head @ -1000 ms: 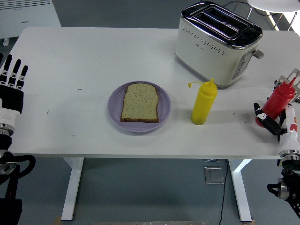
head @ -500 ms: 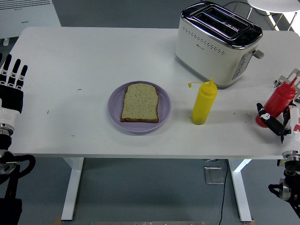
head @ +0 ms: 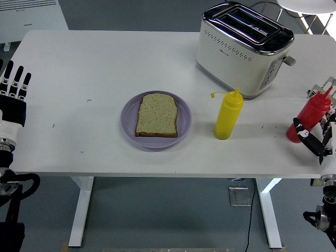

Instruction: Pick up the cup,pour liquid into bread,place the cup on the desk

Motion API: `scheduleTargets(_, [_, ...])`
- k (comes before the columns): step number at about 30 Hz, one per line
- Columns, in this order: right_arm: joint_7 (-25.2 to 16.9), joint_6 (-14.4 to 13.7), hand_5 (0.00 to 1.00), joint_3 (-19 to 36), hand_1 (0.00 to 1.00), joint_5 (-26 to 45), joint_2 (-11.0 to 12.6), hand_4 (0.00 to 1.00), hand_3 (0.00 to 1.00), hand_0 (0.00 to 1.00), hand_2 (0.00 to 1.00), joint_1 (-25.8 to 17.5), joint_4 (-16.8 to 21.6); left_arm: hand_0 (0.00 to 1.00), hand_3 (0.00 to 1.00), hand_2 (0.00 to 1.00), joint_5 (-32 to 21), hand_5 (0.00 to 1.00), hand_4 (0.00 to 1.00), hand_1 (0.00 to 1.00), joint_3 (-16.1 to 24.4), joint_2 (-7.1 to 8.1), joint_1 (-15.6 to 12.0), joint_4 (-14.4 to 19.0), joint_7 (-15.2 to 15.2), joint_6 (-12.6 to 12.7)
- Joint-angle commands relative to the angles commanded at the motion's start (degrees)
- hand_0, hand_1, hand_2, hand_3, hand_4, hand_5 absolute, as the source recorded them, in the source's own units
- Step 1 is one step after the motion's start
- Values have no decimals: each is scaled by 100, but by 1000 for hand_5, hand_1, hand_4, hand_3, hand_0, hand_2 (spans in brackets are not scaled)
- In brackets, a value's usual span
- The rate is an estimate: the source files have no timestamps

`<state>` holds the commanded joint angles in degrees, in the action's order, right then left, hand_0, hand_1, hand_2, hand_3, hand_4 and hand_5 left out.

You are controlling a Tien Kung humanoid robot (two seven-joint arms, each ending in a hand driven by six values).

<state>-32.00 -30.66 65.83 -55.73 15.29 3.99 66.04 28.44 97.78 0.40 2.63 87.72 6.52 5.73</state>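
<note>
Bottle (head: pixel 311 115), red, stands upright at the bench (head: pixel 94 63) right edge; right hand (head: pixel 315 140) fingers loosened beside it. Left hand (head: pixel 13 89) rests open. Bread (head: pixel 157 114) waits on plate (head: pixel 129 128).

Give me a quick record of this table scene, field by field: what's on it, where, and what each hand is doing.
plate: purple plate, table centre
bread: one slice of bread flat on the plate
yellow bottle: yellow bottle upright, right of the plate
red bottle: red bottle at the right edge, upright
toaster: toaster, far right, slots empty
left hand: left hand at the left edge, fingers straight, empty
right hand: right hand beside the red bottle, grip unclear
</note>
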Motion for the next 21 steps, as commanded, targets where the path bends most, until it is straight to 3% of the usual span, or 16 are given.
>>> scheduleTargets(7, [56,-47,279,195,854,-270,-40,864,998,969,981,-206,343,802,723,801,1,998,474,774,-29,3,-10,11,0,5])
scheduleTargets(21, [99,-87,276,673,860,-389,-65,864,998,970,981,-329,674,802,720,799,9,998,473,775,-26,15,-16,16,1,6])
